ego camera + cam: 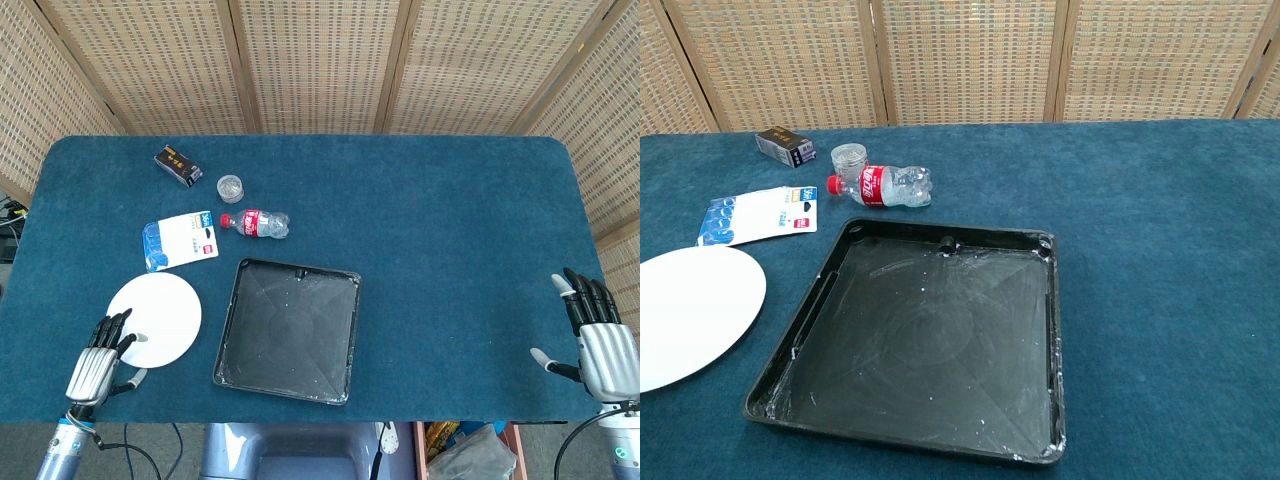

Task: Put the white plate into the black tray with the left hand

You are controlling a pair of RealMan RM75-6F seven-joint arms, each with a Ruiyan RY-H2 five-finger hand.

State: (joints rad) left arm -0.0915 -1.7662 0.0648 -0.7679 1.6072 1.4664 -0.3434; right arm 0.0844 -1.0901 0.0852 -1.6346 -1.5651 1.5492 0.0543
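one white plate (155, 320), one black tray (287, 329), one bottle (256, 223), one small jar (230, 187), one dark box (178, 165), one blue-and-white packet (180, 240)

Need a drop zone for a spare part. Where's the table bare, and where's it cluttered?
Bare: the whole stretch from the black tray to the right hand, and the far right. Crowded: the left, where box, jar, bottle, blue card and white plate cluster, with the left hand at the plate's edge.

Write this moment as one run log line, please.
left hand: open, at white plate edge | black tray: empty | right hand: open
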